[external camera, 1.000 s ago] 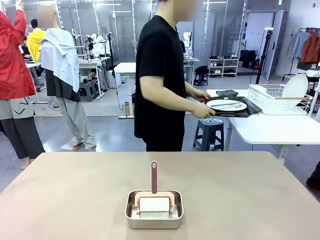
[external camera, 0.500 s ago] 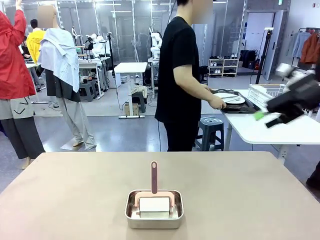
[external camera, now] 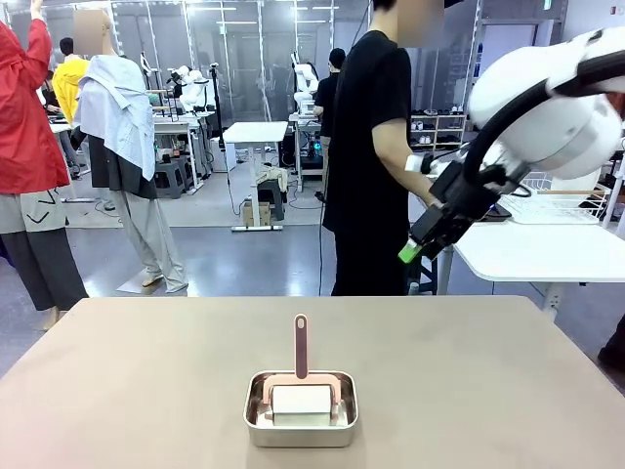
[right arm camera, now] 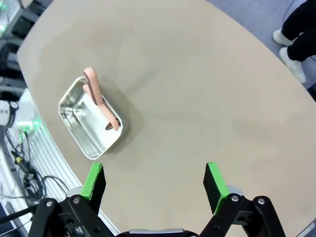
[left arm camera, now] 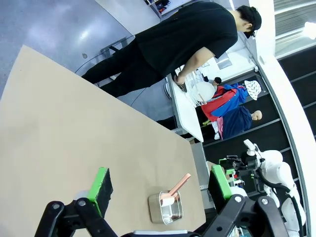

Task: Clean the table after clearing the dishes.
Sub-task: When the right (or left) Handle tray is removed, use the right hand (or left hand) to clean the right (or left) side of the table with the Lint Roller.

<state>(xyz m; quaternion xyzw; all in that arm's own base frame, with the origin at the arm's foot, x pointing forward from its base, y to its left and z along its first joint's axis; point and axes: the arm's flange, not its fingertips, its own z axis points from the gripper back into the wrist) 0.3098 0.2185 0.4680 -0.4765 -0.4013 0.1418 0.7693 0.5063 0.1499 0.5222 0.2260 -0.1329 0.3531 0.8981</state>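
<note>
The beige-brown table (external camera: 146,371) holds a small steel pan (external camera: 301,408) with a pink-handled white roller (external camera: 301,347) in it, near the front middle. My right gripper (external camera: 415,246) hangs open and empty high over the table's far right part, pointing down and left. In the right wrist view the right gripper (right arm camera: 153,180) looks down on the table (right arm camera: 207,84) with the pan (right arm camera: 89,118) off to its left. The left gripper (left arm camera: 160,182) is open and empty above the table (left arm camera: 74,128), the pan (left arm camera: 165,207) beyond it. The dishes are hidden behind my right arm.
A person in black (external camera: 376,166) stands just past the table's far edge, hands toward a white side table (external camera: 527,256). A white dish rack (external camera: 571,203) sits on that side table. My right arm fills the upper right.
My right arm has swung in from the right to above the table's far right. The person has stepped right, carrying the tray with the plate to the side table.
</note>
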